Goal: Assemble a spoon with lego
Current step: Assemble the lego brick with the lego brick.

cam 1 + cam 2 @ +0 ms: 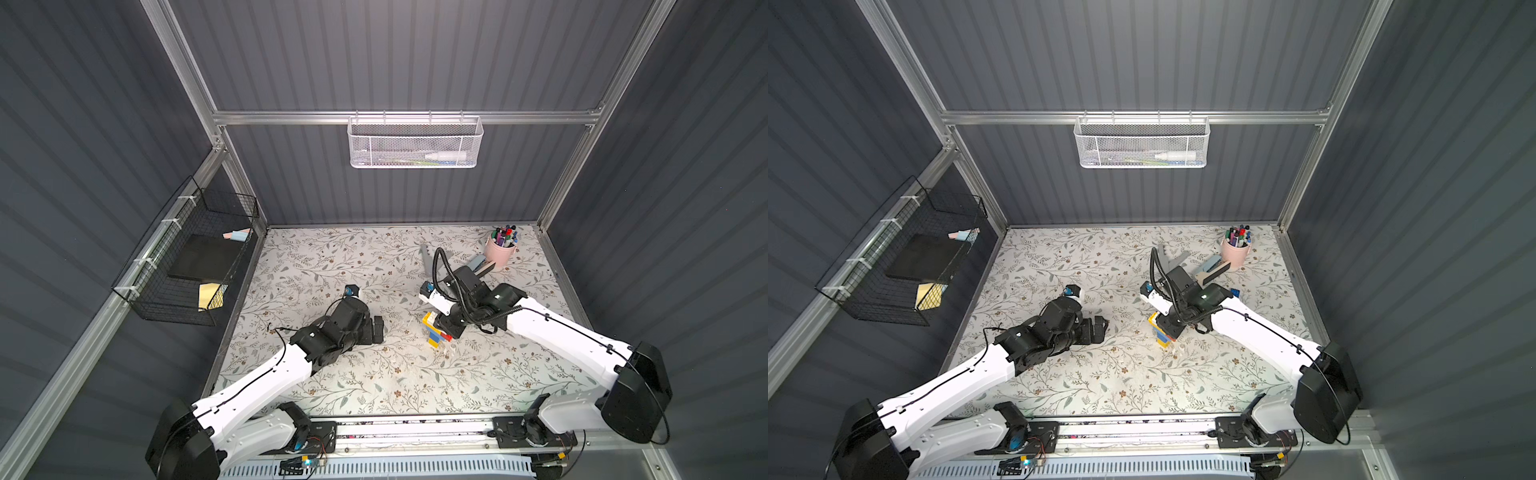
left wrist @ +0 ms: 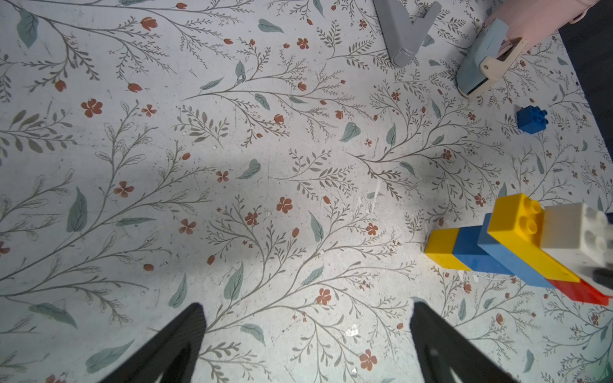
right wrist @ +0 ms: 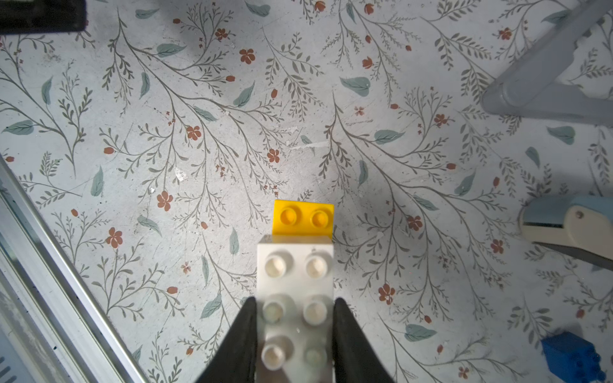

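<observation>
My right claw (image 3: 295, 308) grips the white brick (image 3: 295, 265), which I judge I am seating on the head of the spoon (image 2: 491, 252), mid-worktop (image 1: 332, 257). My left claw (image 2: 306, 318) gapes wide, empty. Next I should press down, let go, then fetch the loose blue brick (image 2: 531, 119). The floral surface is scuffed, with grey panelled walls (image 1: 415, 62) around it.

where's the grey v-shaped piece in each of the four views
Top view: the grey V-shaped piece at the table's far side, just beyond the right arm.
Top view: the piece, same spot, both legs showing.
Left wrist: the piece at a frame edge, legs cut off.
Right wrist: the piece in a frame corner, blurred.
Shared landmark: the pale blue and cream tool lying beside it, in all four.
</observation>
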